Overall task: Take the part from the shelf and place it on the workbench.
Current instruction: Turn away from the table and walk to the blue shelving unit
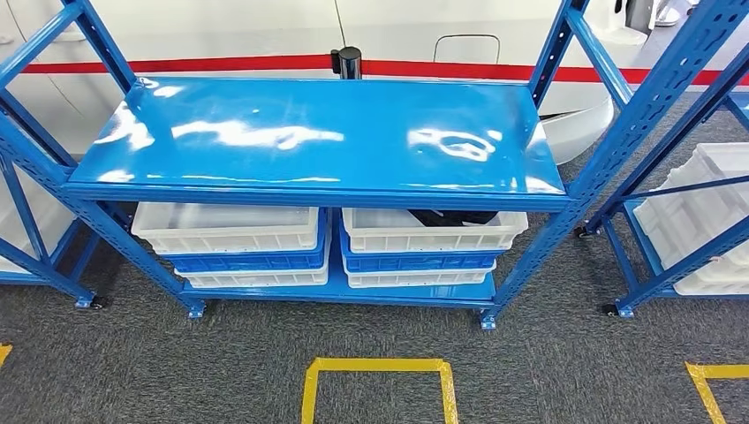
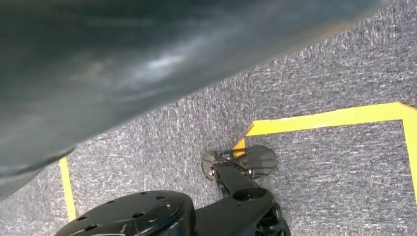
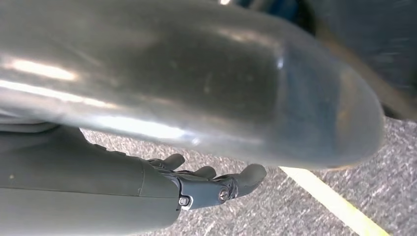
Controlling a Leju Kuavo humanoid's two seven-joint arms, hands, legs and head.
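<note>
A dark part (image 1: 450, 215) lies in the upper right white plastic crate (image 1: 433, 231) under the glossy blue metal shelf (image 1: 327, 132). The right hand (image 3: 216, 184) hangs above grey carpet (image 3: 393, 147), fingers apart, holding nothing.

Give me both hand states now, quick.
Left hand: cannot be told.
Right hand: hangs over the carpet, fingers apart, holding nothing, so open.

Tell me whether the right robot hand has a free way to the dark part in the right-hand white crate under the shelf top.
Probably not yet. The right robot hand hangs low over the carpet, and the dark part lies in the white crate tucked beneath the blue shelf top, whose front edge overhangs it.
</note>
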